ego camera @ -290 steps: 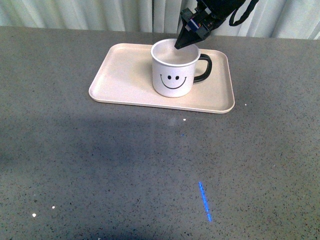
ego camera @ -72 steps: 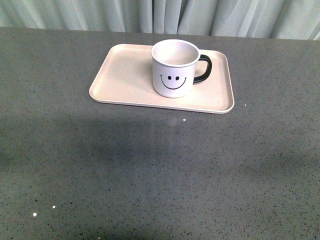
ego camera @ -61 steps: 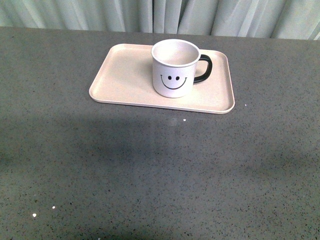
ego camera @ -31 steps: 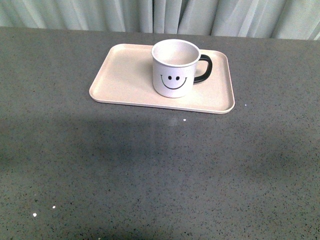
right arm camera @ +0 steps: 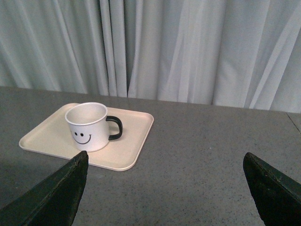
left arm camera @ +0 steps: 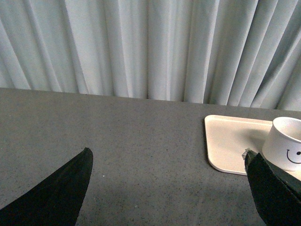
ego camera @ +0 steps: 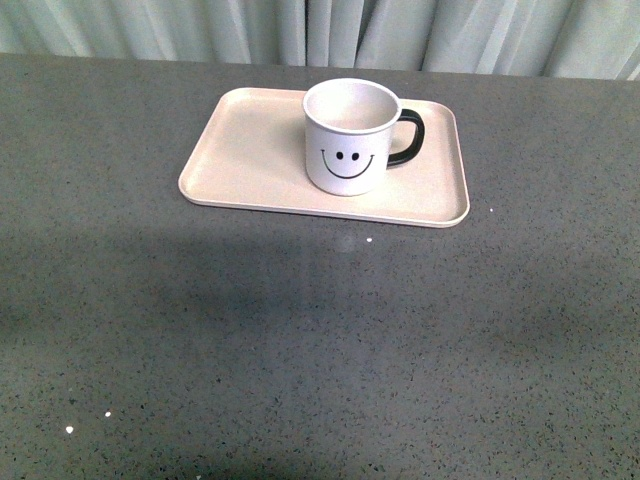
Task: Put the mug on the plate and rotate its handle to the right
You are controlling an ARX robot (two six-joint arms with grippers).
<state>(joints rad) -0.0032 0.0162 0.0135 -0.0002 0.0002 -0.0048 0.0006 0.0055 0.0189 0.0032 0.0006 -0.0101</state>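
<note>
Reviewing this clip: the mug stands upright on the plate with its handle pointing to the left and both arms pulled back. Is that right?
Not quite. In the front view the mug stands upright on the plate, but its handle points right, not left. Both arms are indeed clear of it.

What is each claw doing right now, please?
Left claw: open, holding nothing.
Right claw: open, holding nothing.

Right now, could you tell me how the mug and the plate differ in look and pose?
The mug is white, tall and round; the plate is beige-pink, flat and rectangular. The mug has a black handle pointing right and a smiley; the plate is plain. The mug stands upright on the plate.
</note>
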